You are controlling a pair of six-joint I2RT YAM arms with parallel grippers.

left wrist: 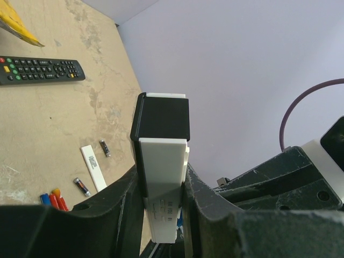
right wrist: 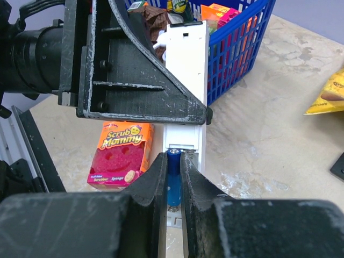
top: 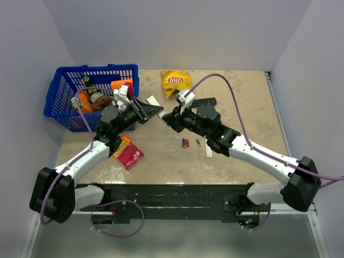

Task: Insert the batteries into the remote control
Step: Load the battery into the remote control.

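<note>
White remote control hangs above the table's middle, clamped front to back by the left gripper. At its open compartment the right gripper pinches a blue battery. Spare blue and red batteries lie on the table, slightly nearer, close to the detached white back strip.
</note>
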